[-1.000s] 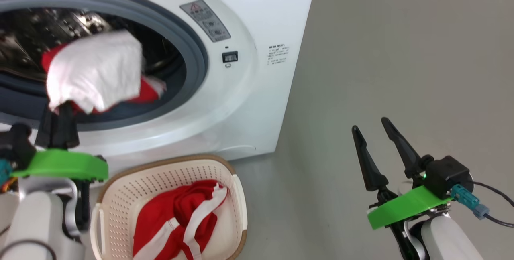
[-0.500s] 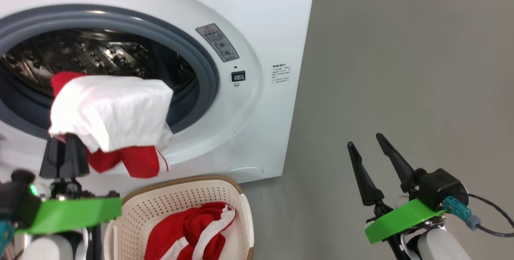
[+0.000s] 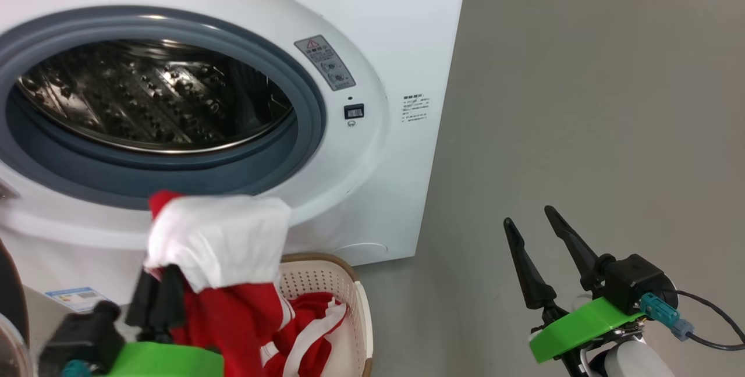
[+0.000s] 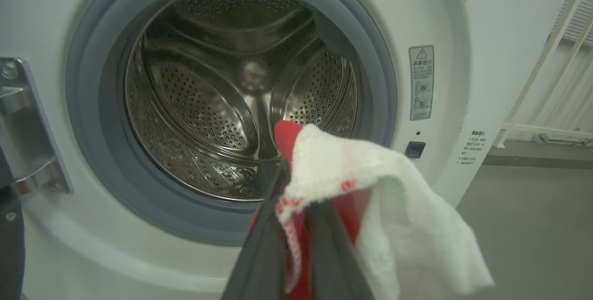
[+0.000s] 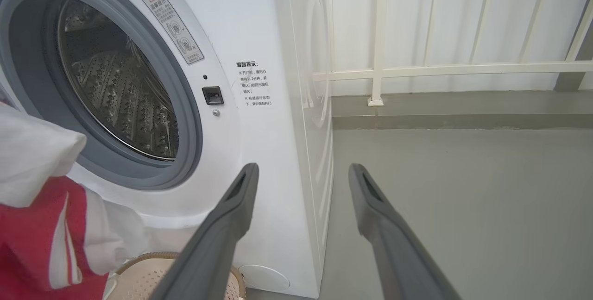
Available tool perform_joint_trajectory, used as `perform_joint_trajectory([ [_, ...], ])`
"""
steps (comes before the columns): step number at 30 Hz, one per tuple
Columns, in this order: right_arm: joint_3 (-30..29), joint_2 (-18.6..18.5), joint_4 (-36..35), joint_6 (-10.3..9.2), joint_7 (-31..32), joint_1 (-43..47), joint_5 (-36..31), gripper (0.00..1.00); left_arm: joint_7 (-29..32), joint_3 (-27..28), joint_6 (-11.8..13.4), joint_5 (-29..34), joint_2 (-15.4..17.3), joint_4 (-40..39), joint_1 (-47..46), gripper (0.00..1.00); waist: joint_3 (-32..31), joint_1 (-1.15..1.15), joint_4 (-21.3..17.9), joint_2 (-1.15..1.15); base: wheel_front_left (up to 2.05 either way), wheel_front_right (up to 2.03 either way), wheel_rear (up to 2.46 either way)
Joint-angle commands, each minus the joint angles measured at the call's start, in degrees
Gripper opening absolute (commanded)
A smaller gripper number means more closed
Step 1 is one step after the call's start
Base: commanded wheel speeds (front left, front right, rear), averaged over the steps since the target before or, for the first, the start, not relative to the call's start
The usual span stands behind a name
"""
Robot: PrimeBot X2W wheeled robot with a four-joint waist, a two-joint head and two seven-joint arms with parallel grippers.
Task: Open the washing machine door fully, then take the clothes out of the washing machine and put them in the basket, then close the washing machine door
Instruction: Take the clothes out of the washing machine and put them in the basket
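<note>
- Left gripper [image 4: 297, 198]: jaws clamped on a red-and-white garment [image 3: 221, 237]. It hangs in front of the washer [image 3: 401, 28], just below the opening and over the basket [image 3: 326, 266].
- Basket is on the floor [image 3: 582, 103], close against the washer front. More red clothes [image 3: 311, 319] lie in it.
- Washer drum [image 3: 151, 98]: steel wall visible through the opening.
- Right gripper [image 3: 529, 217]: jaws wide, gripping nothing, right of the washer, above the floor.
</note>
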Motion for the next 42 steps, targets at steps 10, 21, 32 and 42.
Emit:
perform_joint_trajectory([
  [10, 1.78, -0.2, -1.11, 0.37, -0.37, -2.09, -0.07, 1.0, 0.85, 0.52, -2.2, -5.95, -0.76, 21.72, -5.61, 0.0, 3.6, 0.0, 0.18, 0.0, 0.0, 0.0, 0.0],
  [21, 2.13, -0.15, -1.54, 0.37, -0.37, -4.49, 0.03, 1.0, 2.68, 0.92, -6.4, -12.01, -1.29, 47.16, -16.78, 0.0, 8.14, 0.0, -0.73, 0.0, 0.0, 0.0, 0.0],
  [32, 2.79, -0.06, -1.68, 0.37, -0.37, -7.35, 0.27, 1.0, 8.86, 1.21, -8.66, -18.2, -1.02, 64.69, -28.15, 0.0, 14.47, 0.0, -2.61, 0.0, 0.0, 0.0, 0.0],
  [42, 2.8, -0.02, -2.13, 0.37, -0.37, -9.88, 0.56, 1.0, 13.73, -1.15, -8.84, -18.76, -0.53, 71.33, -33.49, 0.0, 20.13, 0.0, -3.73, 0.0, 0.0, 0.0, 0.0],
])
